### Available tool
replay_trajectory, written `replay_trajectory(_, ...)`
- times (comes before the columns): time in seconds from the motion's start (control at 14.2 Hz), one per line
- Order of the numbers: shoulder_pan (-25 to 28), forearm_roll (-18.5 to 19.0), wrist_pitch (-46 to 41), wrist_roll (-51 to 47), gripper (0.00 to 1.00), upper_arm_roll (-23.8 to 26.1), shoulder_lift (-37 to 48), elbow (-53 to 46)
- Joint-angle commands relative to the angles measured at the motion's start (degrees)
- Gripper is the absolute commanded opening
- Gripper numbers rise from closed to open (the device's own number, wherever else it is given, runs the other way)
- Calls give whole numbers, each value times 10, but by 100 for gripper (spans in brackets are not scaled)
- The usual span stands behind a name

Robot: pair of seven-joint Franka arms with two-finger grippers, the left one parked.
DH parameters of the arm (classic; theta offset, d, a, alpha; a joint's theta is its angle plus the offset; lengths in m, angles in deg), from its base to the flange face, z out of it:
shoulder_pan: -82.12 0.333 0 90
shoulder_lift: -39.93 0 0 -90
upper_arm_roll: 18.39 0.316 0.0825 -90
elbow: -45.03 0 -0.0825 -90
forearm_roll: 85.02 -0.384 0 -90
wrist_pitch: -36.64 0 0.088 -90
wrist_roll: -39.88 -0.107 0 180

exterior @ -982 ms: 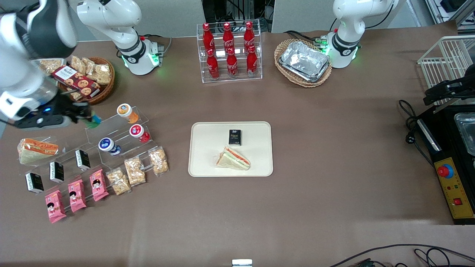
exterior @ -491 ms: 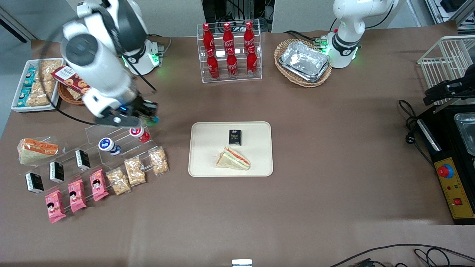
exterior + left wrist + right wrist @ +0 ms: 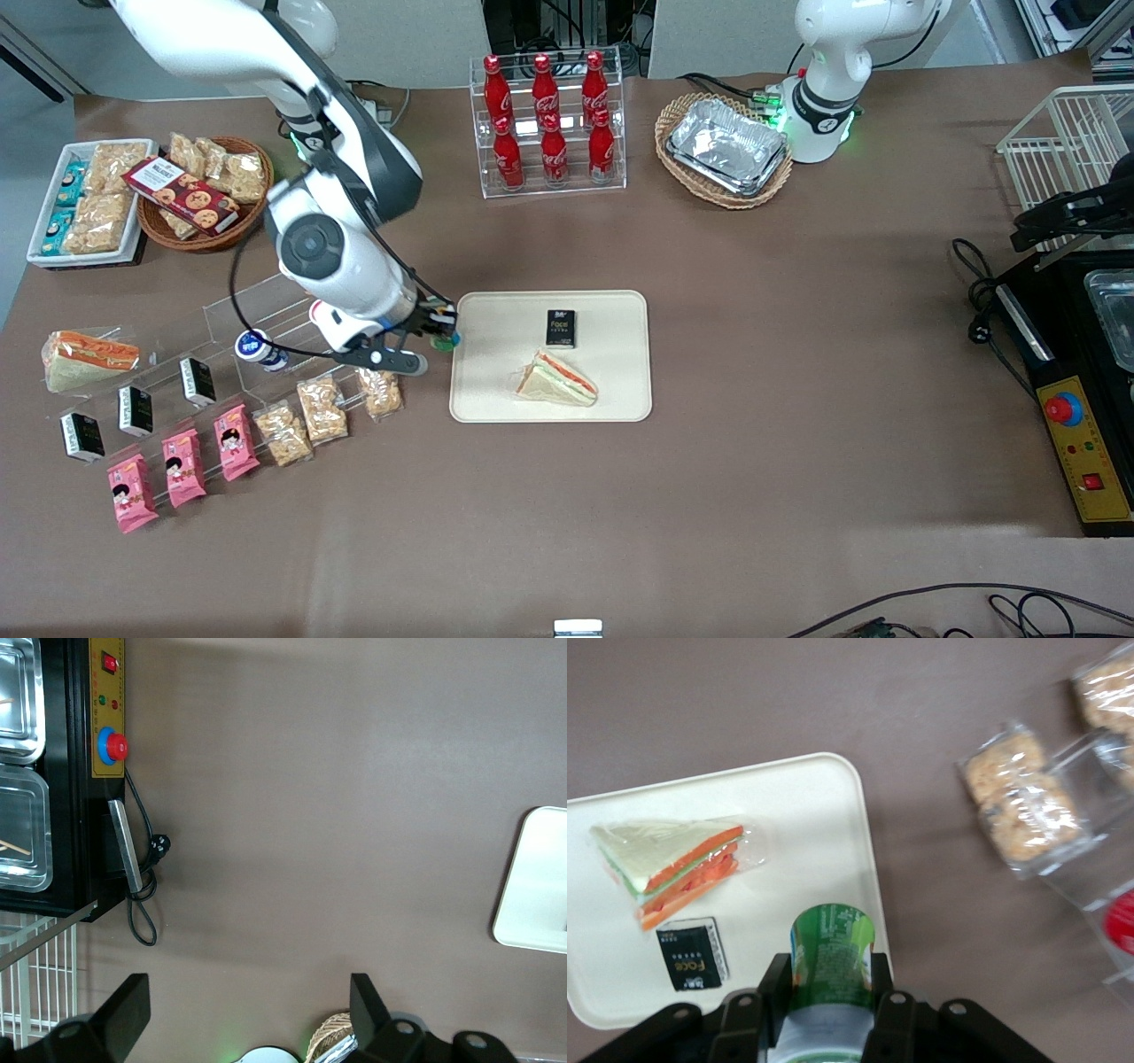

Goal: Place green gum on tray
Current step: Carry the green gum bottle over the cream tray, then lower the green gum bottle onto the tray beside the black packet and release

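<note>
My right gripper (image 3: 440, 330) is shut on the green gum (image 3: 831, 958), a small green bottle with a white lid end held between the black fingers (image 3: 773, 979). In the front view the gum (image 3: 443, 338) hangs above the edge of the cream tray (image 3: 496, 390) that faces the working arm's end of the table. The tray (image 3: 788, 833) holds a wrapped sandwich (image 3: 556, 379) and a small black box (image 3: 561, 328); both show in the wrist view too, the sandwich (image 3: 669, 864) and the box (image 3: 692, 953).
A clear stepped stand (image 3: 266, 341) beside the gripper carries a blue-lidded bottle (image 3: 257, 347), black boxes, cracker packs (image 3: 321, 409) and pink packs. A snack basket (image 3: 199, 190), a cola bottle rack (image 3: 547, 124) and a wicker basket of foil trays (image 3: 725, 146) lie farther from the camera.
The right arm has swung from the stepped stand toward the tray, carrying the green gum, and now holds it over the tray's edge.
</note>
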State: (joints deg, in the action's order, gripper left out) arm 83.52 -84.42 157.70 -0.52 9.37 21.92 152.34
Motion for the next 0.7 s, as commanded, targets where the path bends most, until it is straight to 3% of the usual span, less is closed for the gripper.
replay_trajectory(0.0,19,14,67,-49,17,6,-72,1)
replay_trajectory(0.28,40,56,91,-93,17,6,-127,2)
replay_trajectory(0.63,42,56,82,-94,20,6,-148,13)
